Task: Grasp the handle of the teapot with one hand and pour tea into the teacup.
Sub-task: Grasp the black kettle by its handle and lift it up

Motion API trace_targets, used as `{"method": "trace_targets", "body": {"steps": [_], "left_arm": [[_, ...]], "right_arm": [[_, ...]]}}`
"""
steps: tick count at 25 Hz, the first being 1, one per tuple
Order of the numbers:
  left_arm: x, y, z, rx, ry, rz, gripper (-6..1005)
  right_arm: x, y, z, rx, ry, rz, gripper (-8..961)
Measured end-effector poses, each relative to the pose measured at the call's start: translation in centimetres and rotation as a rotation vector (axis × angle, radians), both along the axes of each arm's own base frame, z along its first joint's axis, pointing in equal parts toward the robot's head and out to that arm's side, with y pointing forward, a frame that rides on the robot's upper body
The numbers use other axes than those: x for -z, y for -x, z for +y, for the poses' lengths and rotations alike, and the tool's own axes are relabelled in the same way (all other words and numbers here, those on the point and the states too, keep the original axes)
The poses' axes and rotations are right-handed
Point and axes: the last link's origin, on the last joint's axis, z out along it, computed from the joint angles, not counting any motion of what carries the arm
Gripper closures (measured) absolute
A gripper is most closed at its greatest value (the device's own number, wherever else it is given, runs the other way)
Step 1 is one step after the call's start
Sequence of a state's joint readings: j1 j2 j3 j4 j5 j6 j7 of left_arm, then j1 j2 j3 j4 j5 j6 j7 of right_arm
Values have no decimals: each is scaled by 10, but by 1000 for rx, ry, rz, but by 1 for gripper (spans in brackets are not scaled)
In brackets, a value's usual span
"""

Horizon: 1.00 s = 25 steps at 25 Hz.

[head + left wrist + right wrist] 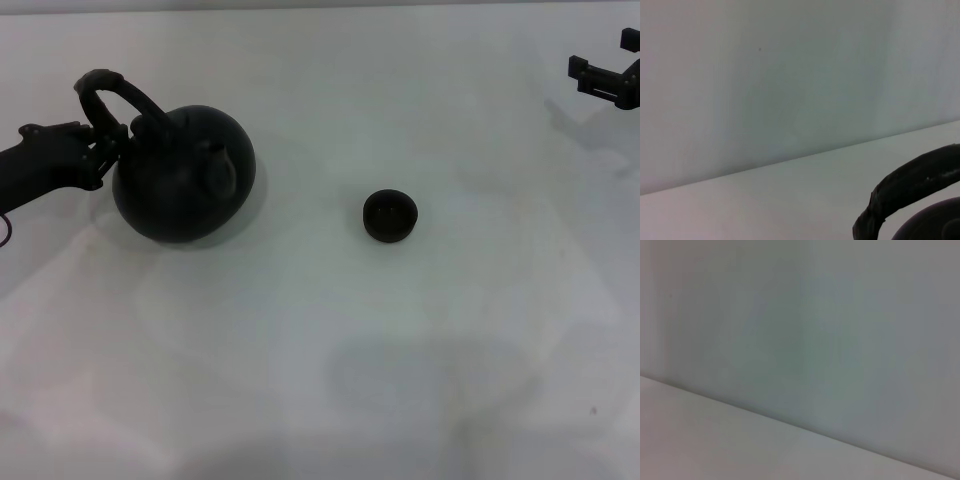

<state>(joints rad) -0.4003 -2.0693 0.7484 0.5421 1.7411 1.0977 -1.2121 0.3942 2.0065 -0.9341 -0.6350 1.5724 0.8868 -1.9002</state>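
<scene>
Clamping, it seems, the left gripper's (98,140) fingers hold the teapot's (185,180) handle (115,95).

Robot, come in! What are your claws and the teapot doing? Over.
Left claw at the teapot handle, grip unconfirmed. Right claw parked far right. Teacup stands apart, nothing between.

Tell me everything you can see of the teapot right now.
The teapot is a large, round, matte black pot standing on the white table, well to the left of the teacup and apart from it. A knobbed lid tops its globe body. Its thick, rough-wrapped handle arches above, leaning toward the left claw, which is at the handle's base.
</scene>
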Motion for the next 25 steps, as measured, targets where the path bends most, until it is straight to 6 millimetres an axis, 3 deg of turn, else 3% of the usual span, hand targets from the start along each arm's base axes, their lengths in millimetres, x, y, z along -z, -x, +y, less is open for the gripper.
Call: {"method": "trace_targets", "body": {"steps": [9, 25], "left_arm": [[-3, 1, -1, -9, -27, -12, 863], [-25, -7, 5, 19, -110, -68, 897]], "right_arm": [[1, -2, 0, 7, -1, -3, 131], [5, -1, 2, 15, 6, -4, 135]]}}
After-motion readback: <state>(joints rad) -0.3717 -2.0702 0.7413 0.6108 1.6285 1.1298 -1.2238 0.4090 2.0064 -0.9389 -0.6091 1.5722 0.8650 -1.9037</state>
